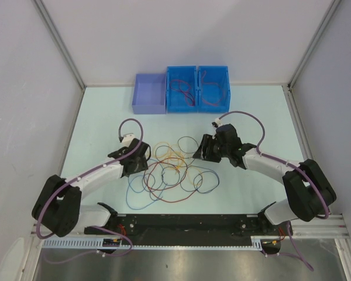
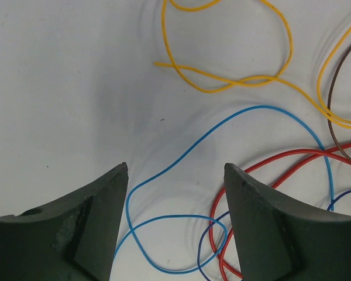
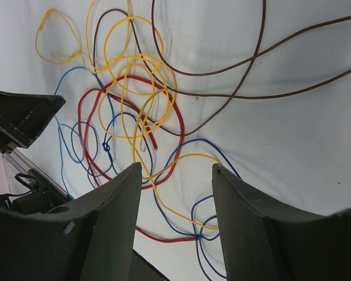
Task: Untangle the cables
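Observation:
The cables [image 1: 171, 170] lie in a loose tangle of red, yellow, blue and brown strands on the table between both arms. My left gripper [image 1: 141, 153] hovers at the tangle's left edge, open. In the left wrist view its jaws [image 2: 176, 167] straddle a light blue cable [image 2: 181, 218] without touching it; a red cable [image 2: 281, 158] runs by the right finger. My right gripper [image 1: 200, 149] hangs over the tangle's right side, open. In the right wrist view its jaws [image 3: 176, 166] stand above a yellow cable [image 3: 184, 158] and dark blue loops [image 3: 205, 234].
A purple bin [image 1: 149, 93] and two joined blue bins [image 1: 197, 76] stand at the back; thin red cables [image 1: 183, 91] lie in the blue ones. Grey walls close off both sides. The arms' rail [image 1: 187, 222] runs along the near edge.

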{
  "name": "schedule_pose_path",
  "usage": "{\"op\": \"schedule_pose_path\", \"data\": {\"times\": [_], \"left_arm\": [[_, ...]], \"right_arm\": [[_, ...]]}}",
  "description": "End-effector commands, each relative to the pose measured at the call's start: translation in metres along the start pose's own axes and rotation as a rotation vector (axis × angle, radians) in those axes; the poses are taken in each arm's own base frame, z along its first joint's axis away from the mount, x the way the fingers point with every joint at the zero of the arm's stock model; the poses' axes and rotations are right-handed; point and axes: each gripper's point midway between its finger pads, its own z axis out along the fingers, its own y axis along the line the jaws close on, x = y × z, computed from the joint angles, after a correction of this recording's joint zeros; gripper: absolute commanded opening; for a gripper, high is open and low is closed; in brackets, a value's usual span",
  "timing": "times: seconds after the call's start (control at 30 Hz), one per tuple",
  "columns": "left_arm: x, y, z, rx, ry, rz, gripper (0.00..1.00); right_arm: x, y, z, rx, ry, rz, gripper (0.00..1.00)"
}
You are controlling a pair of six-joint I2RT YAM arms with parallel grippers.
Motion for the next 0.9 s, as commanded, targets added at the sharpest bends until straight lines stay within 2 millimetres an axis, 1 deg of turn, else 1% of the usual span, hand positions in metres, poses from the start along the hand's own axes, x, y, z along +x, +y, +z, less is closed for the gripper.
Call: {"op": "schedule_pose_path", "data": {"times": [0.0, 0.07, 0.2, 0.27, 0.3, 0.37, 0.4, 0.47, 0.5, 0.57, 0.6, 0.67, 0.7, 0.77, 0.8, 0.83, 0.87], "left_arm": [[0.005, -0.004, 0.009, 0.024, 0.017, -0.049, 0.71], [0.008, -0.003, 0.012, 0.019, 0.029, -0.048, 0.70], [0.006, -0.002, 0.015, 0.014, 0.034, -0.054, 0.62], [0.005, -0.002, 0.016, 0.014, 0.037, -0.057, 0.61], [0.006, -0.002, 0.017, 0.018, 0.044, -0.058, 0.54], [0.004, -0.002, 0.018, 0.022, 0.046, -0.061, 0.46], [0.005, -0.002, 0.019, 0.018, 0.051, -0.058, 0.37], [0.004, -0.003, 0.020, 0.022, 0.053, -0.055, 0.24], [0.004, -0.004, 0.020, 0.023, 0.057, -0.051, 0.14], [0.003, -0.004, 0.021, 0.017, 0.058, -0.048, 0.01], [-0.001, -0.006, 0.020, 0.023, 0.050, -0.052, 0.00], [-0.005, -0.010, 0.011, 0.045, 0.054, -0.051, 0.00], [-0.016, -0.017, 0.004, 0.071, 0.035, -0.057, 0.00], [-0.034, -0.029, -0.017, 0.144, -0.005, -0.066, 0.00], [-0.049, -0.036, -0.031, 0.178, -0.025, -0.071, 0.00], [-0.059, -0.040, -0.042, 0.205, -0.045, -0.067, 0.00], [-0.070, -0.045, -0.058, 0.247, -0.070, -0.074, 0.00]], "right_arm": [[-0.007, 0.000, 0.000, -0.015, -0.022, -0.006, 0.56], [-0.007, -0.001, 0.000, -0.015, -0.023, -0.004, 0.56], [-0.006, -0.002, 0.000, -0.016, -0.018, -0.001, 0.55], [-0.006, -0.001, -0.001, -0.020, -0.018, -0.002, 0.54], [-0.006, -0.002, -0.001, -0.016, -0.018, 0.000, 0.54], [-0.007, -0.002, -0.003, -0.017, -0.021, -0.005, 0.54], [-0.007, -0.002, -0.004, -0.015, -0.021, -0.002, 0.54], [-0.007, -0.002, -0.006, -0.014, -0.024, -0.006, 0.53], [-0.006, -0.003, -0.006, -0.012, -0.019, -0.005, 0.53], [-0.007, -0.004, -0.009, -0.012, -0.026, -0.008, 0.53], [-0.007, -0.004, -0.010, -0.012, -0.026, -0.008, 0.53], [-0.009, 0.000, -0.015, -0.022, -0.036, -0.014, 0.52], [-0.010, 0.001, -0.017, -0.025, -0.038, -0.015, 0.52], [-0.012, 0.003, -0.020, -0.029, -0.048, -0.020, 0.49], [-0.013, 0.005, -0.023, -0.030, -0.055, -0.023, 0.49], [-0.014, 0.005, -0.024, -0.032, -0.059, -0.023, 0.49], [-0.016, 0.005, -0.025, -0.032, -0.062, -0.019, 0.49]]}}
